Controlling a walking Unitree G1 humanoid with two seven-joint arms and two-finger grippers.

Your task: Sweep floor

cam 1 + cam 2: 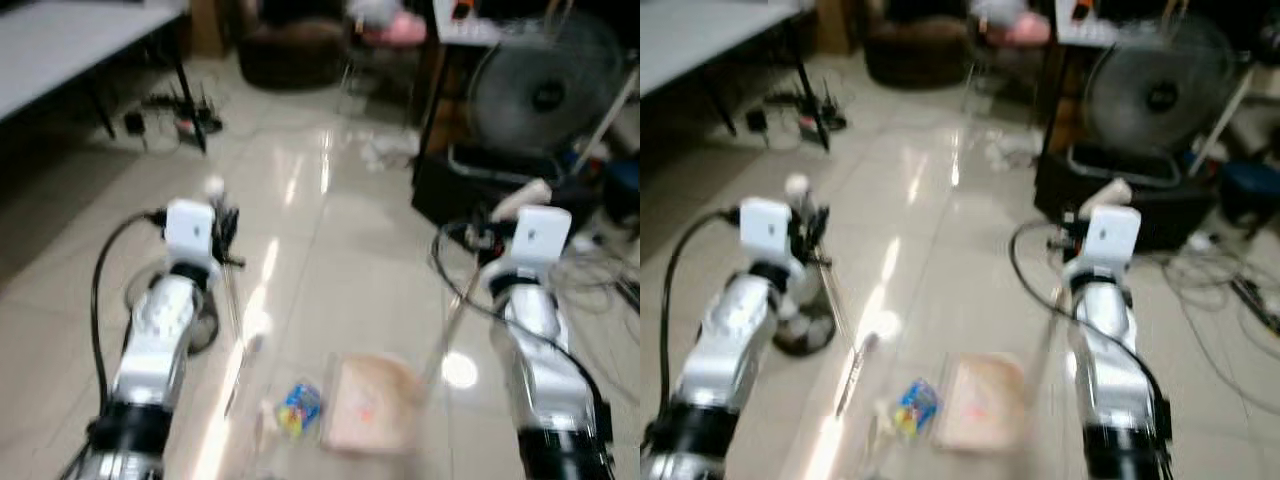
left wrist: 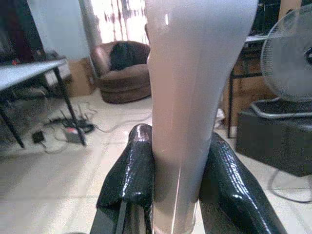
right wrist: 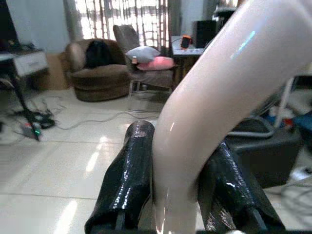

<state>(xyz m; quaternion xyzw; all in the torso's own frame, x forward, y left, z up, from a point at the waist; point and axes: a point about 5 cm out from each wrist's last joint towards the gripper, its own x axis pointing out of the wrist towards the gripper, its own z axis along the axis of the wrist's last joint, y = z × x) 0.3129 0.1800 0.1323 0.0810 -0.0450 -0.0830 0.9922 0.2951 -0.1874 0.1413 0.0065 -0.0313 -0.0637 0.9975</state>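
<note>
- The floor [image 1: 330,250] was pale glossy tile, bright with streaks of reflected light, and the head views were blurred.
- A small pile of litter lay on it low between the two arms: a blue and yellow wrapper [image 1: 298,408] just beside a pinkish dustpan [image 1: 368,403].
- A thin broom handle [image 1: 232,320] ran down from the left hand [image 1: 222,232] toward the wrapper.
- In the left wrist view the left hand's two black fingers [image 2: 130,180] were clamped on a pale, smooth handle [image 2: 187,112] that stood upright between them.
- A slim pale dustpan handle [image 1: 452,315] slanted from the right hand [image 1: 500,225] down to the dustpan.
- In the right wrist view the right hand's fingers [image 3: 127,180] pressed against both sides of a glossy cream handle [image 3: 204,122] that curved away above them.
- Both silver arms reached forward over the tiles, the left arm on the left and the right arm on the right.
- Farther off stood a brown armchair [image 1: 292,45] at the far wall, with a pink cushion [image 1: 395,28] on a chair beside it.
- A round fan [image 1: 545,90] stood at the right above a dark box [image 1: 480,190], with loose cables [image 1: 600,270] on the tiles near it.
- A white tabletop [image 1: 70,40] on dark legs stood at the left, with a power strip and cords [image 1: 180,115] beneath it.
</note>
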